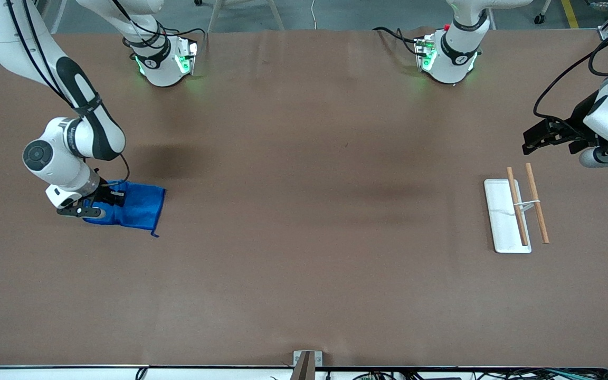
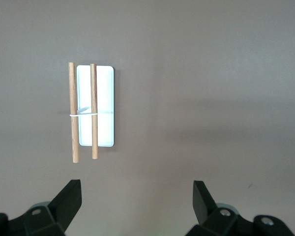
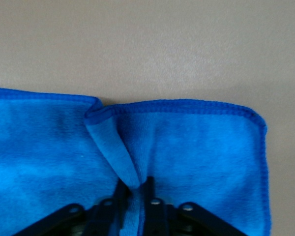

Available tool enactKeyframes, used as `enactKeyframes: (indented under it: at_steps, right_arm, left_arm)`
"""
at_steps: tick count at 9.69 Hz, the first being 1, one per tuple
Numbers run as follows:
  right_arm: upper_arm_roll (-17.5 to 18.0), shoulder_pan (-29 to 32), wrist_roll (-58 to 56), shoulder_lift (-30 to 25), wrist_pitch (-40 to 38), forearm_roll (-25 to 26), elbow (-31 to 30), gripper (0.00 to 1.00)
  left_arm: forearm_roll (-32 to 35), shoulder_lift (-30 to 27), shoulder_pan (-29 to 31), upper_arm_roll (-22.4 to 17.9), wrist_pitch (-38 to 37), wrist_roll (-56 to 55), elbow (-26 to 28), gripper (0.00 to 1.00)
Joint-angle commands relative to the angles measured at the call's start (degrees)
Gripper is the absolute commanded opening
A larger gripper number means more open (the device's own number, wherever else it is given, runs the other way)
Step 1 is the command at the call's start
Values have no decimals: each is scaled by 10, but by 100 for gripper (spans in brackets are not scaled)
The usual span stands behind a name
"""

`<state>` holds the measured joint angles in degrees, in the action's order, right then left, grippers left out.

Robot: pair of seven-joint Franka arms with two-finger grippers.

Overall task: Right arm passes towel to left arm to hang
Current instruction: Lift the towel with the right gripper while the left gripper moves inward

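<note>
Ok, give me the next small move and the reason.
Probably lift: the right gripper has its jaws pinched shut on a fold of the towel, which lies on the table. The left gripper waits open over the rack.

Blue towel (image 1: 138,207) flat on table at right arm's end, one fold pinched up, loop at nearer corner.

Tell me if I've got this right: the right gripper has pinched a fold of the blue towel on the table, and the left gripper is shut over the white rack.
One thing is wrong: the left gripper is open, as the left wrist view shows, hovering near the white rack. The right gripper has indeed pinched a fold of the blue towel.
</note>
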<state>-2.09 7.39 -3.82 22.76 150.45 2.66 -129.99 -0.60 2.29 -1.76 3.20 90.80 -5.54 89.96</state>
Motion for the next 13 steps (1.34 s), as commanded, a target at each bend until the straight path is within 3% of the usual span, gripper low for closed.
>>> enactKeyframes:
  at_steps: [1,3,5,6,10,13]
  right_arm:
    - [8,-3,-5,-38,-151,-23,58,1]
    - [9,-14,0,-43,-351,-94,190,1]
    - [15,-32,4,-43,-433,-100,264,1]
    - [26,-44,5,-44,-444,-113,279,1]
    - [120,-55,10,-43,-407,-301,297,1]
    - [200,-88,10,-40,-310,-465,297,1]
  left_arm:
    - [7,14,-3,1,1,-4,4,100]
    - [3,13,1,2,3,-3,4,100]
    - [2,7,0,3,-1,-1,5,100]
    - [2,4,-1,4,-6,9,8,100]
    - [-5,-5,-3,22,-16,14,12,100]
    - [-108,-4,-4,36,-21,21,30,100]
